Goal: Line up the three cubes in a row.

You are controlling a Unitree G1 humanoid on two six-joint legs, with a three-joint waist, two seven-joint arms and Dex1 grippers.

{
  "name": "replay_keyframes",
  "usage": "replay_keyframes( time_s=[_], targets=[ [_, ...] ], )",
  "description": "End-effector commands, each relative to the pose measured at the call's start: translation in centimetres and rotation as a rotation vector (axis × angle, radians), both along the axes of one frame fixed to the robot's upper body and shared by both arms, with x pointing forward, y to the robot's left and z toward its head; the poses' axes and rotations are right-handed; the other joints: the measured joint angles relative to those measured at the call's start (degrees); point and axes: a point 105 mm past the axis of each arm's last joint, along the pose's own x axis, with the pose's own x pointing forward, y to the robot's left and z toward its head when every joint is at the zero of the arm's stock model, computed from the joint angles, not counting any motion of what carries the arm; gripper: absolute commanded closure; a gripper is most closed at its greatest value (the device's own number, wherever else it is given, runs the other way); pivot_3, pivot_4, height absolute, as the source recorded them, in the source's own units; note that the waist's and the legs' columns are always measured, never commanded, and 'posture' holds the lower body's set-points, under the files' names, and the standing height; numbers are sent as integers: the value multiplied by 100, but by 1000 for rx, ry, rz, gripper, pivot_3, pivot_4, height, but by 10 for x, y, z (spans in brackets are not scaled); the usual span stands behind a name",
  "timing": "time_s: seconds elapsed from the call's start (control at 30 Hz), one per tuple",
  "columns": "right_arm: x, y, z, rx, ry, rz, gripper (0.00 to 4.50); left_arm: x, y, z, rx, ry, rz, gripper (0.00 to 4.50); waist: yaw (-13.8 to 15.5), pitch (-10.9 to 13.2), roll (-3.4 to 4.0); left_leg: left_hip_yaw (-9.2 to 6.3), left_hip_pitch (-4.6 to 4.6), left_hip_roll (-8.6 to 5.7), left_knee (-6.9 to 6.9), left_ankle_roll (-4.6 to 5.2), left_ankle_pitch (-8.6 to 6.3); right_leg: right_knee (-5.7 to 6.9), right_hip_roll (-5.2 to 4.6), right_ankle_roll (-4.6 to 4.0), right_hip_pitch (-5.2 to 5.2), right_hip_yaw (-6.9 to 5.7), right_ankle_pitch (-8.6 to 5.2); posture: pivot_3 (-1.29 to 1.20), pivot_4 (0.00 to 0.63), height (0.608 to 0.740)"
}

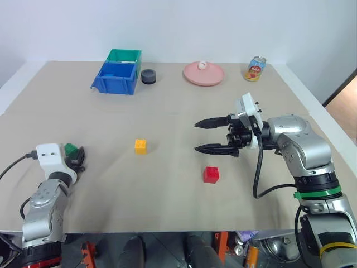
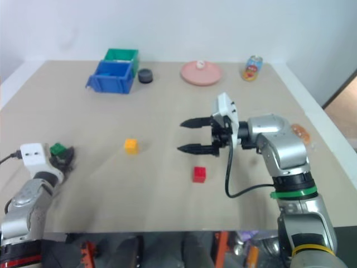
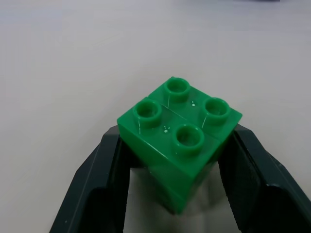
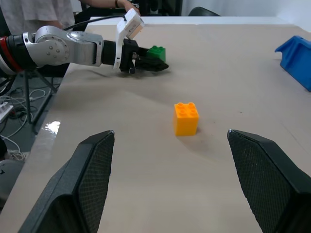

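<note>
A: Where is the green cube [image 3: 179, 141] held?
B: Between the left fingers [image 3: 104, 187], clamped on its smooth, stiff sides. It seems light. The right fingers [image 1: 211, 135] are apart, empty.

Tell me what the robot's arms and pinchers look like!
Both arms are shiny silver metal. The right arm wears green and yellow bands, with a black cable looping beside it. Each gripper, left and right, has two pointy black fingers and a white box on the wrist.
</note>
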Motion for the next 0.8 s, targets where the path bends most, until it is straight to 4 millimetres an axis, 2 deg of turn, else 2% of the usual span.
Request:
replay_keyframes(
  time_s=[0.03, 0.13, 0.23, 0.37, 0.6, 0.8],
  targets=[
    [0, -2, 13, -2, -52, 6, 654, 4, -14, 30, 39, -117, -180, 2476, 2, 0, 0, 1, -7, 1, -4, 0, 0, 0, 0, -1, -9, 0, 0, 0, 150, 740],
    [-1, -6, 16, -14, -57, -3, 654, -3, -37, 39, 79, -151, -446, 2476, 0, 0, 0, 3, -18, 1, -8, -1, -1, 0, -1, -1, -19, 0, -4, 0, 150, 740],
    [0, -10, 16, -23, -59, -13, 654, -12, -53, 39, 62, -152, -622, 2476, 2, 0, 1, 4, -35, 2, -26, -1, -1, 1, -2, 19, -43, -1, 1, 0, 150, 740],
    [-2, -13, 19, -27, -63, -21, 654, -27, -88, 40, 43, -126, -911, 2476, 0, 0, 1, 3, -35, 3, -48, -1, -1, 1, 0, 16, -51, -1, -8, 0, 150, 740],
    [-6, -16, 22, -32, -71, -39, 654, -28, -133, 34, 58, -90, -1162, 2476, 3, 1, 1, 3, -34, 2, -50, 0, 0, 2, 1, 17, -51, -1, -10, 0, 150, 740],
    [-11, -22, 23, -36, -74, -68, 654, -23, -162, 22, 129, -78, -1269, 2476, 6, 0, 1, 2, -34, 2, -50, 0, 0, 2, 2, 18, -50, -1, -10, 0, 150, 740]
  ],
)
